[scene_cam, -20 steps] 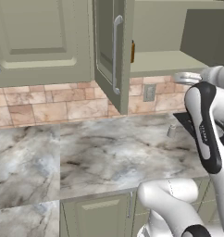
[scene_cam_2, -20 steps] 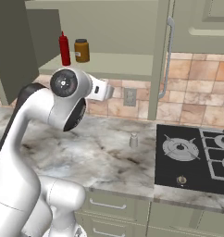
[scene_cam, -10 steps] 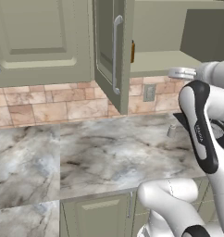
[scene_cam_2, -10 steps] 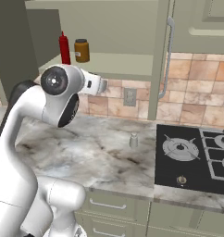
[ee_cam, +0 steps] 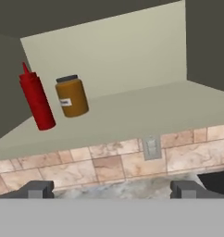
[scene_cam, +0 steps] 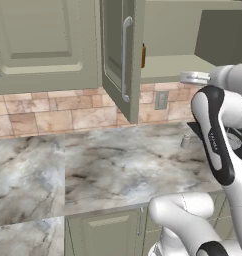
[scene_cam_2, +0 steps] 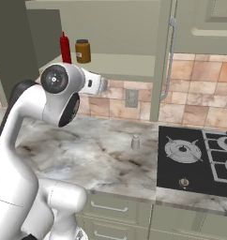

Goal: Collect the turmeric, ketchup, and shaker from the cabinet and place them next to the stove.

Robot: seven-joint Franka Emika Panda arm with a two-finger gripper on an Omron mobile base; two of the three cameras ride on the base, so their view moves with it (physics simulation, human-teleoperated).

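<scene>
Two containers, ketchup (ee_cam: 36, 99) and turmeric (ee_cam: 72, 96), stand side by side in the open cabinet (scene_cam_2: 110, 61). Shaker (scene_cam_2: 135, 142) sits on the tabletop (scene_cam_2: 87, 154) near the stove (scene_cam_2: 195, 161). Hand (ee_cam: 112, 190) spread wide, empty.

The arm (scene_cam_2: 38, 117) is glossy white, built of rounded, tube-like links with smooth bulging shells. Dark, near-black bands run along the links at the joints, one a long curved stripe with small pale lettering too fine to read. A round cap closes one joint, ringed in dark grey with a small centre mark. A grey disc-shaped flange sits at the wrist. The hand (ee_cam: 112, 189) has two small dark grey, blocky fingertips (ee_cam: 37, 189).
</scene>
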